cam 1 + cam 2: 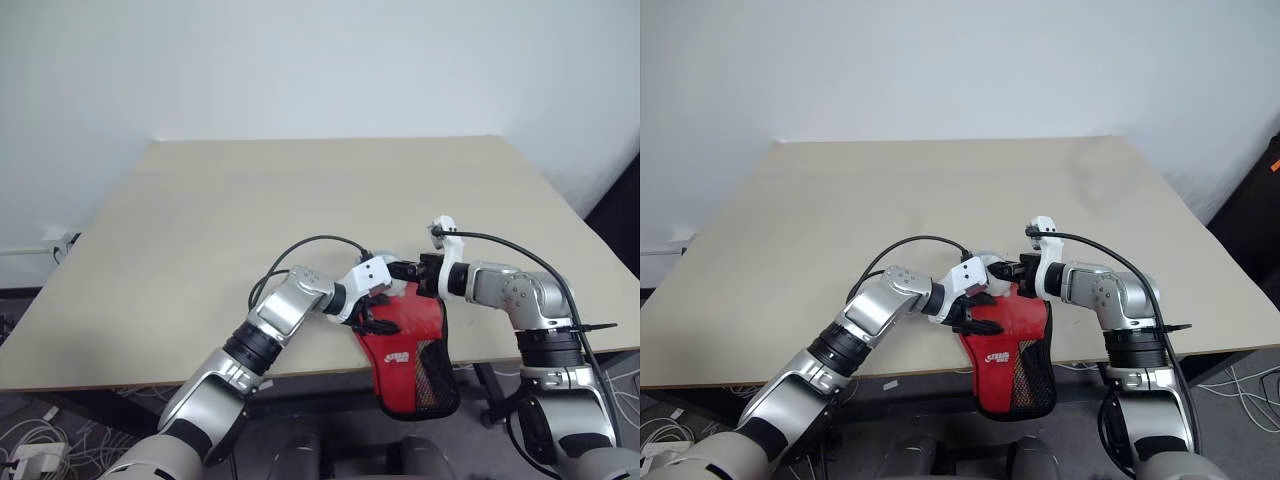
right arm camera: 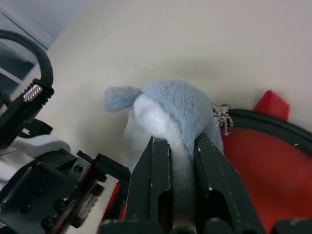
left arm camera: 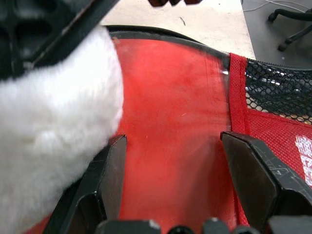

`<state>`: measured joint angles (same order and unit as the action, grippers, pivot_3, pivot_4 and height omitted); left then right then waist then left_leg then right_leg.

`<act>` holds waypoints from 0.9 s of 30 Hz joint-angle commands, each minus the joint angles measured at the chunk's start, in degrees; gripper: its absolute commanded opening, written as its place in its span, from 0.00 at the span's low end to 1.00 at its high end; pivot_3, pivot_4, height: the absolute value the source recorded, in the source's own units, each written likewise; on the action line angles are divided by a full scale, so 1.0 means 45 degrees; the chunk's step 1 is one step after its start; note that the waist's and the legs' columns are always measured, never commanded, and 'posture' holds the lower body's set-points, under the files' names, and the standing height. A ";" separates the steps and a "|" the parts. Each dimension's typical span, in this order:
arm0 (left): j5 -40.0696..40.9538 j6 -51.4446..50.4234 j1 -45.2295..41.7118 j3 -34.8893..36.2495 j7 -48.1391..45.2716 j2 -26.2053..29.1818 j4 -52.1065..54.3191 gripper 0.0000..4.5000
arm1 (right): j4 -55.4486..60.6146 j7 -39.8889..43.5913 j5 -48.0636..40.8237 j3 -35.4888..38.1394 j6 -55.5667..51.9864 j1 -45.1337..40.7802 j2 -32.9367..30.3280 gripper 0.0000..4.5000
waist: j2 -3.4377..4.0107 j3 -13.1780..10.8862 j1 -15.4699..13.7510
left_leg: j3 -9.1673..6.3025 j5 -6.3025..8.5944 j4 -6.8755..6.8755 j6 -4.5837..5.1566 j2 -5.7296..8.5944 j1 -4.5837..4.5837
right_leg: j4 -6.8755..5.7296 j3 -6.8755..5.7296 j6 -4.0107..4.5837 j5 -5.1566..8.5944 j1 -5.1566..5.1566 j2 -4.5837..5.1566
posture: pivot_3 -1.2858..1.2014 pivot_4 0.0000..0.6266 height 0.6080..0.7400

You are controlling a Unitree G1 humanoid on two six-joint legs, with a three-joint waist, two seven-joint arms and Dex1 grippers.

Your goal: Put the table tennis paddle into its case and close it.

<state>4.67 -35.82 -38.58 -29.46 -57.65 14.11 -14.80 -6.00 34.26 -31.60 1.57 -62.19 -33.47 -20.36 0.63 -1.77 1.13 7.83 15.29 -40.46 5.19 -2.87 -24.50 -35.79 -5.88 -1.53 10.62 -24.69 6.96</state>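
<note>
One case (image 1: 410, 355) is held at the table's (image 1: 200, 230) near edge, its lower part hanging off.
One plush charm (image 2: 168, 114) on it is pinched by the right gripper (image 2: 181, 161); the left gripper (image 3: 180, 165) is spread wide on the case's clear panel.

Case (image 1: 408, 352): red fabric, black mesh lower part, white logo, black trim; hangs over near worktop edge, top half on worktop, mesh end off it. A grey/white plush charm on a metal chain is at its top rim. Paddle: can't tell, maybe red surface inside.
</note>
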 commanded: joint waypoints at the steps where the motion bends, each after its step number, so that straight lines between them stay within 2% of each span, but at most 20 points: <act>1: -0.0607 -0.0648 0.0254 -0.0564 0.0250 0.0043 -0.0879 0.71 | 0.0301 -0.0065 0.0211 0.0307 0.0474 -0.0376 -0.0452 0.02 | 0.0001 0.0001 -0.0009 | -0.0004 0.0000 0.0000 0.0000 -0.0001 0.0000 | 0.0001 -0.0005 -0.0001 0.0001 0.0002 0.0006 | 0.52 0.00 0.88; 8: -0.0541 -0.1078 0.0540 -0.0696 0.0299 -0.0073 -0.0633 0.71 | -0.0830 -0.0543 0.0483 0.0922 0.0433 -0.0997 -0.1132 0.02 | 0.0008 0.0005 -0.0033 | -0.0027 0.0000 -0.0001 0.0001 0.0003 0.0003 | 0.0011 -0.0030 0.0000 0.0001 0.0024 0.0018 | 0.52 0.00 0.88; 16: -0.0352 -0.1932 0.0794 -0.0728 0.0540 -0.0221 -0.0255 0.71 | -0.1188 0.0066 0.0474 0.0949 0.0340 -0.1083 -0.2551 0.02 | 0.0009 0.0005 -0.0219 | -0.0030 0.0003 -0.0003 0.0007 0.0003 0.0003 | 0.0015 -0.0029 -0.0002 0.0004 0.0026 0.0019 | 0.52 0.00 0.88; 27: -0.0173 -0.2283 0.0957 -0.0763 0.0674 -0.0383 -0.0089 0.71 | 0.0465 0.1275 0.1315 0.0251 0.0876 0.1807 -0.5682 0.02 | 0.0024 0.0017 -0.0327 | -0.0047 0.0050 -0.0008 0.0086 0.0005 0.0009 | 0.0025 -0.0042 -0.0053 0.0060 0.0040 0.0029 | 0.52 0.00 0.88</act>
<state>5.01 -41.75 -37.15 -29.42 -54.18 11.52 -11.80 -5.89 39.96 -27.51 1.28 -59.27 -25.67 -43.26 0.73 -1.70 -0.34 7.61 15.52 -40.50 5.59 -2.84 -24.46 -35.67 -6.08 -1.77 10.90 -24.49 7.10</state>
